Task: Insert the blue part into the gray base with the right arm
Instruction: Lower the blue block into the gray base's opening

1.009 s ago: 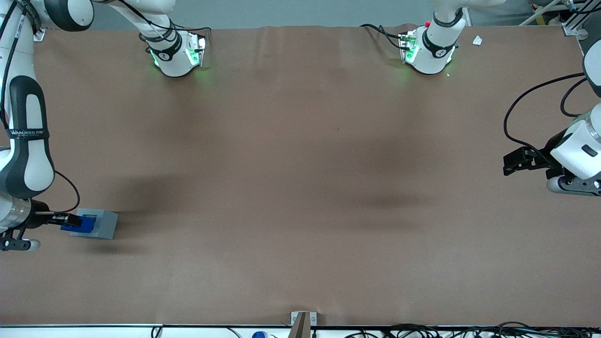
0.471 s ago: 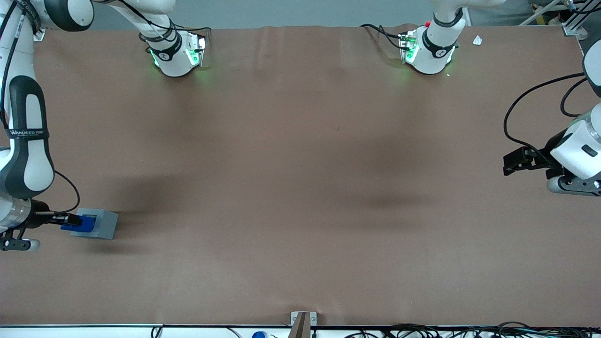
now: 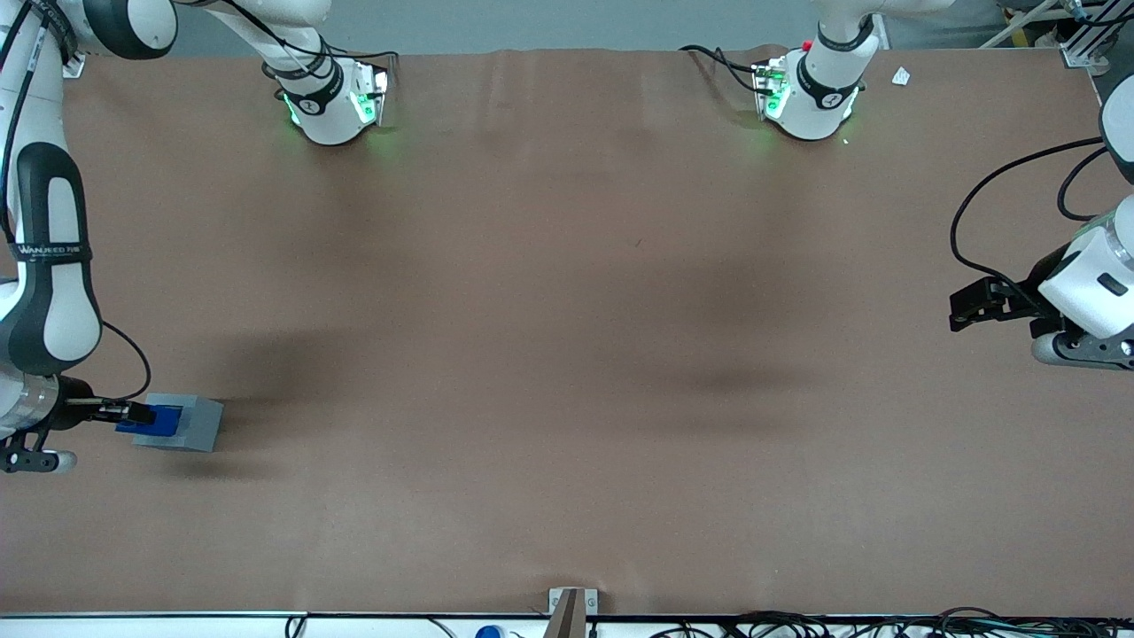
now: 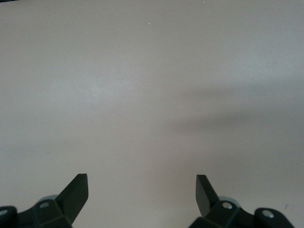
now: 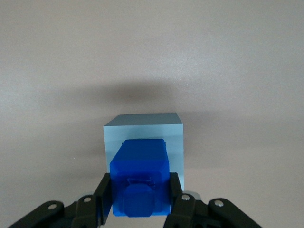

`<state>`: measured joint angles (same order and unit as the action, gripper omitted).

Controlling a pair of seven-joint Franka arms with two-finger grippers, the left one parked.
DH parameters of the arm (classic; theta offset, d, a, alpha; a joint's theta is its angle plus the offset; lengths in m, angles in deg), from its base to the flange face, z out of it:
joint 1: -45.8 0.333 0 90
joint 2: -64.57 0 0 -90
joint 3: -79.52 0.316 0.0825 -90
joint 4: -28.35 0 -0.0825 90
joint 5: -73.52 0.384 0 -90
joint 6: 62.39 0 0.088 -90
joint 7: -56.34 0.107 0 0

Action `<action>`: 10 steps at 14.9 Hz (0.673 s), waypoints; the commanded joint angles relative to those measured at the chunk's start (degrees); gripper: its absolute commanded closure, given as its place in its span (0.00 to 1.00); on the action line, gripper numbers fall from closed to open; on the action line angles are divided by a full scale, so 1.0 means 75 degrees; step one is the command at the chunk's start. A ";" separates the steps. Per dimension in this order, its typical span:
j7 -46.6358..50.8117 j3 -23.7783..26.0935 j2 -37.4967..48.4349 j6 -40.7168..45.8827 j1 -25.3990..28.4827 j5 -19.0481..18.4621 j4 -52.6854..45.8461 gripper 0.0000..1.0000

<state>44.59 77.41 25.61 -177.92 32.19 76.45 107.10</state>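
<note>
Right wrist view shows the gripper pinching the blue part, one finger pressed against each of its side faces, so the pick-up step is judged complete. The blue part sits directly over the gray base and hides most of that block's top; only a pale strip of it shows around the blue block. Whether the lower end of the part has already entered the recess cannot be told, since the recess itself is covered. Front view places the gray base on the brown table toward the working arm's end, with the blue part lying over its top and overhanging the edge nearest the gripper, which points straight down from the right arm. The part appears close to the top of the base, which suggests alignment is largely achieved and the insertion is under way or about to begin. Remaining work, as judged: press the part fully down until seated in the recess, release the grip, and withdraw. Risk noted: the overhang toward the gripper hints at a slight offset or tilt, which could make the part bind on the recess rim.
</note>
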 commanded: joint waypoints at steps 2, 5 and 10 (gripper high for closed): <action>0.0125 0.0058 0.0086 0.0111 -0.0026 -0.0085 0.0082 1.00; 0.0137 0.0058 0.0098 0.0263 -0.0049 -0.0144 0.0082 1.00; 0.0125 0.0058 0.0098 0.0345 -0.0072 -0.0179 0.0082 1.00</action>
<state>44.63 77.36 25.61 -175.70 32.17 75.79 107.06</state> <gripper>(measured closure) 0.493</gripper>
